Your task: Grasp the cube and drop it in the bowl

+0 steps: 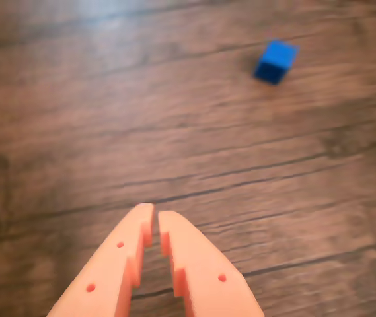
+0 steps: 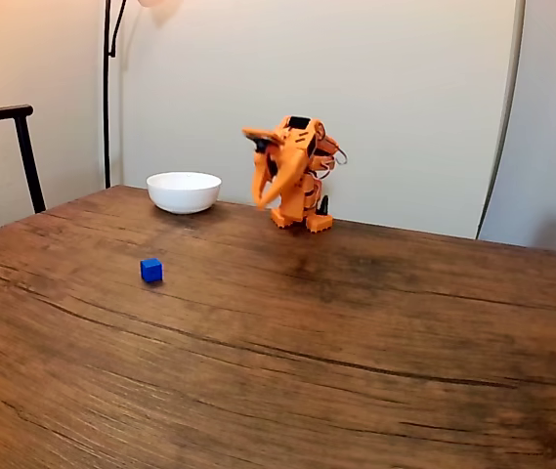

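Cube [image 1: 275, 61] on table, well apart from empty, nearly clenched fingers [image 1: 154, 212].

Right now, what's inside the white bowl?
From the fixed view, the bowl shows its outer wall and rim; its inside is hidden by the near wall. The cube lies outside it, on the table.
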Motion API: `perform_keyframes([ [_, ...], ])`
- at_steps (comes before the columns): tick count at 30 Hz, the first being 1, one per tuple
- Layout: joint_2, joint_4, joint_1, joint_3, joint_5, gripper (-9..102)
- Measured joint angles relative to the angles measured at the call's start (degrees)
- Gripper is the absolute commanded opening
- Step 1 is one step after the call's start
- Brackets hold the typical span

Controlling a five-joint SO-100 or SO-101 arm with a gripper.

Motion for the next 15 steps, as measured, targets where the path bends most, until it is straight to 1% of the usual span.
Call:
perform_keyframes([
  [3,0.0,0.62,1.32,-2.72,0.18,0],
  [9,0.09,6.68,4.31,-9.05,-2.72,0],
  [12,-1.23,7.03,5.19,-10.81,-4.04,0],
  [15,-6.68,7.03,5.19,-13.62,-5.01,0],
])
